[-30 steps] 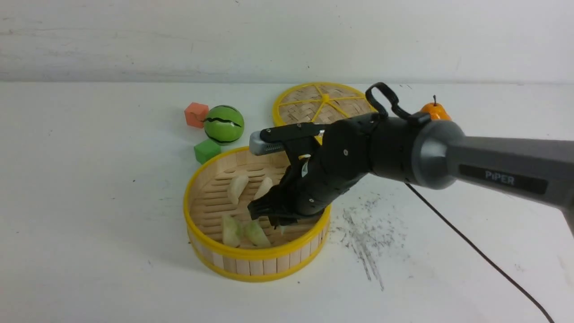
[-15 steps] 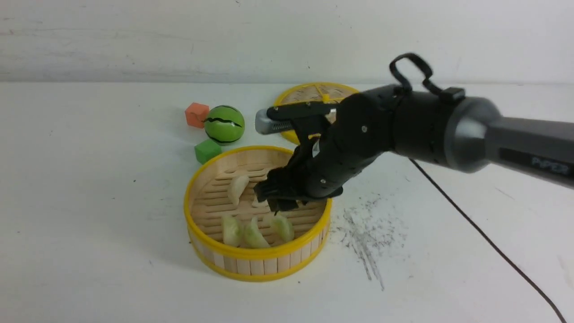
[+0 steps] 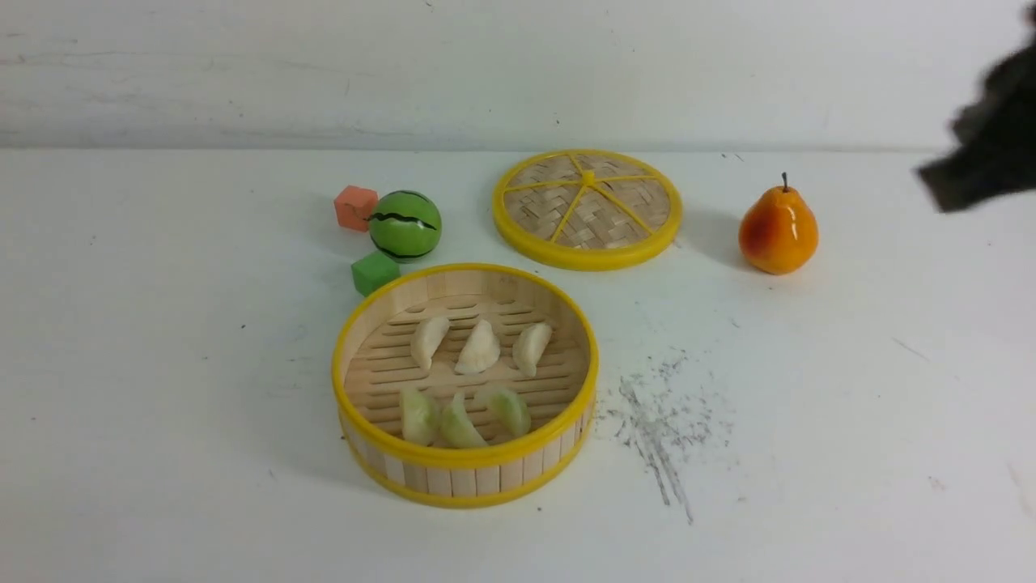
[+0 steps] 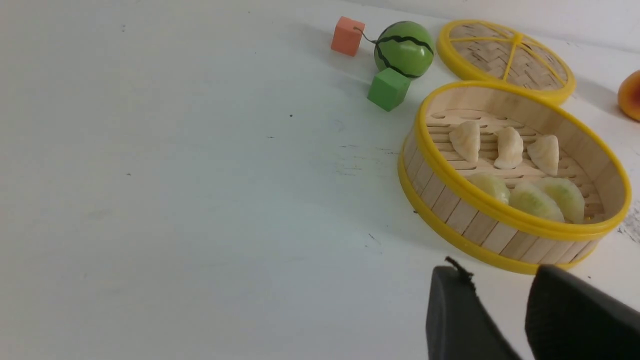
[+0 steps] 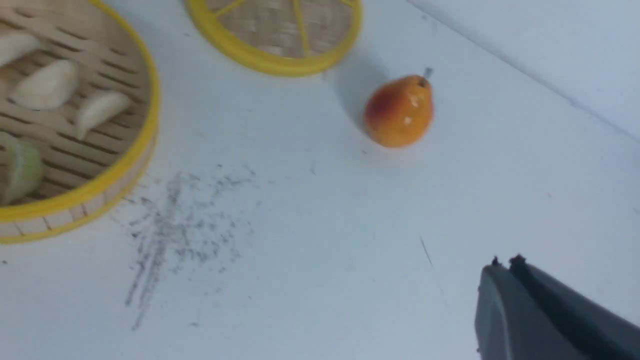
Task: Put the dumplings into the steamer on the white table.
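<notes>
The steamer (image 3: 465,460), a round bamboo basket with yellow rims, stands mid-table on the white table (image 3: 162,364). Inside it lie three cream dumplings (image 3: 479,348) at the back and three pale green dumplings (image 3: 460,424) at the front. My right gripper (image 3: 943,185) is a dark blur at the far right edge, well away from the basket. In the right wrist view its fingertips (image 5: 505,262) press together with nothing between them. My left gripper (image 4: 492,280) is out of the front view. In the left wrist view it hovers just short of the steamer (image 4: 470,192), open and empty.
A flat woven lid (image 3: 587,206) lies behind the steamer, with an orange pear (image 3: 777,231) to its right. A green striped ball (image 3: 405,224), an orange cube (image 3: 354,206) and a green cube (image 3: 373,272) sit behind the steamer's left. Grey scuff marks (image 3: 660,421) streak the table right of the basket.
My right gripper let go of a green dumpling in the steamer, lifted and swung far to the right, and shut. All the dumplings in the basket now show uncovered.
</notes>
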### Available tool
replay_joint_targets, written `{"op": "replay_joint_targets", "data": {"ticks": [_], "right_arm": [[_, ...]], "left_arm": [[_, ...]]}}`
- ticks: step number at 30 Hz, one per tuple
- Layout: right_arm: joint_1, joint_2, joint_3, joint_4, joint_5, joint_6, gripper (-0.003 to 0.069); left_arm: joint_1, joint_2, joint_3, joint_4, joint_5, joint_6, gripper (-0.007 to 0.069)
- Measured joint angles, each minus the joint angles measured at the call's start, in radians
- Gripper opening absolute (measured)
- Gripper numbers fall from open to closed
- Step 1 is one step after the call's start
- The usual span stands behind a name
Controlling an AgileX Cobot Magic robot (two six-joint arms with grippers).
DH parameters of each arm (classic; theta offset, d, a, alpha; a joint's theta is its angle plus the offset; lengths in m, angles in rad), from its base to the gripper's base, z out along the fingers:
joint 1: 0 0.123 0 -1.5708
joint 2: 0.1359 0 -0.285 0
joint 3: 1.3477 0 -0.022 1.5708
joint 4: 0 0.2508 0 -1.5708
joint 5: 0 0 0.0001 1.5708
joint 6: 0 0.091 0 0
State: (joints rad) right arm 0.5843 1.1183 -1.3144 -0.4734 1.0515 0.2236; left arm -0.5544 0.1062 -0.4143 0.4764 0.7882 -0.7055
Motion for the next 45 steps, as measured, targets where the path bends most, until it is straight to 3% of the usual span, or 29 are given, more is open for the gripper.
{"op": "replay_joint_targets", "data": {"ticks": [5, 7, 13, 21, 26, 31, 37, 42, 45], "right_arm": [[-0.013, -0.266, 0.306, 0.051, -0.123, 0.045, -0.0020], [-0.014, -0.416, 0.525, 0.135, -0.265, 0.048, -0.0020], [-0.014, -0.693, 0.916, 0.367, -0.623, 0.050, -0.0020], [-0.014, -0.935, 1.141, 0.664, -0.992, 0.050, -0.0015], [-0.014, -0.978, 1.175, 0.674, -1.044, 0.034, -0.0011], [-0.039, -1.012, 1.228, 0.605, -1.128, -0.113, -0.0012], [-0.270, -1.093, 1.338, 0.597, -1.269, -0.291, -0.0008], [-0.478, -1.128, 1.339, 0.600, -1.089, -0.408, -0.0006], [-0.542, -1.129, 1.341, 0.600, -0.973, -0.426, -0.0005]], "left_arm": [[0.000, 0.000, 0.000, 0.000, 0.000, 0.000, 0.0217], [0.000, 0.000, 0.000, 0.000, 0.000, 0.000, 0.0217], [0.000, 0.000, 0.000, 0.000, 0.000, 0.000, 0.0225], [0.000, 0.000, 0.000, 0.000, 0.001, 0.000, 0.0234], [0.000, 0.000, 0.000, 0.000, 0.001, 0.000, 0.0237], [0.000, 0.000, 0.000, 0.001, 0.001, 0.000, 0.0237], [0.000, 0.000, 0.000, 0.001, 0.001, 0.000, 0.0237], [0.000, 0.000, 0.000, 0.001, 0.001, 0.000, 0.0237], [0.000, 0.000, 0.000, 0.001, 0.001, 0.000, 0.0237]]}}
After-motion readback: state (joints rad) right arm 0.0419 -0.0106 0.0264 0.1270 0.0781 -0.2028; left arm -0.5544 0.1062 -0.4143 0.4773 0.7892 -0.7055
